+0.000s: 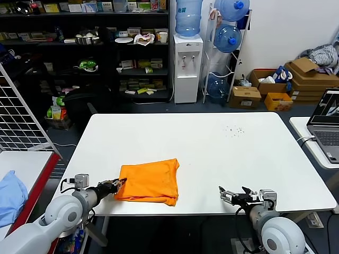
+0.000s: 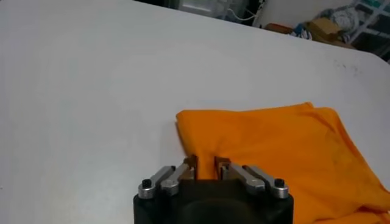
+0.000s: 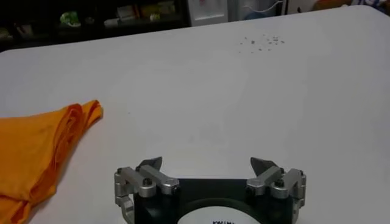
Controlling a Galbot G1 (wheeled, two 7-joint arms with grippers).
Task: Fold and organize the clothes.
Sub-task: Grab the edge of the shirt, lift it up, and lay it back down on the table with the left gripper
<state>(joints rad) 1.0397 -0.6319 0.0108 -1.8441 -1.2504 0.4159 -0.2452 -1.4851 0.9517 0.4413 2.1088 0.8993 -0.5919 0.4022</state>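
The orange T-shirt [image 1: 148, 181] lies folded into a rough rectangle on the white table [image 1: 212, 148], near the front edge, left of centre. No lettering shows on it. My left gripper [image 1: 119, 184] is at the shirt's left edge, closing on a pinch of the orange fabric; the left wrist view shows the shirt [image 2: 274, 146] running between the closing fingers [image 2: 190, 163]. My right gripper [image 1: 224, 192] is open and empty over the table's front edge, well right of the shirt. In the right wrist view the shirt's folded edge [image 3: 42, 146] lies far off to the side of the gripper [image 3: 207, 163].
A light blue cloth [image 1: 10, 196] lies on a side table at the far left. A laptop [image 1: 328, 121] stands on a desk at the right. Small dark specks [image 1: 233, 129] dot the table's far right. Shelves, a water dispenser and boxes stand behind.
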